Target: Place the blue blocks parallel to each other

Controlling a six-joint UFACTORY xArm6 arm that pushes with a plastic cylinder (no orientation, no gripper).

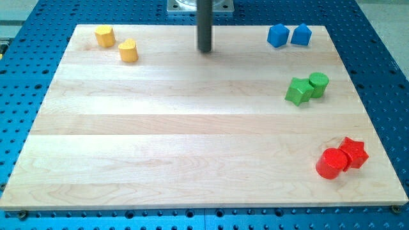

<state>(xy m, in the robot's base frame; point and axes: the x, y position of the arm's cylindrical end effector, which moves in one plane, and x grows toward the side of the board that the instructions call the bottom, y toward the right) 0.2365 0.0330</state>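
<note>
Two blue blocks sit side by side at the view's top right: a blue cube-like block (277, 35) and a blue house-shaped block (301, 34) just right of it, nearly touching. My tip (204, 50) is the lower end of a dark rod coming down from the view's top centre. It is moving over the wooden board (166, 128), well to the left of the blue blocks and touching no block.
Two yellow blocks (105, 36) (128, 50) lie at the top left. A green star block (298, 91) and a green cylinder (318, 84) touch at the right. A red cylinder (331, 163) and a red star (353, 153) touch at the bottom right.
</note>
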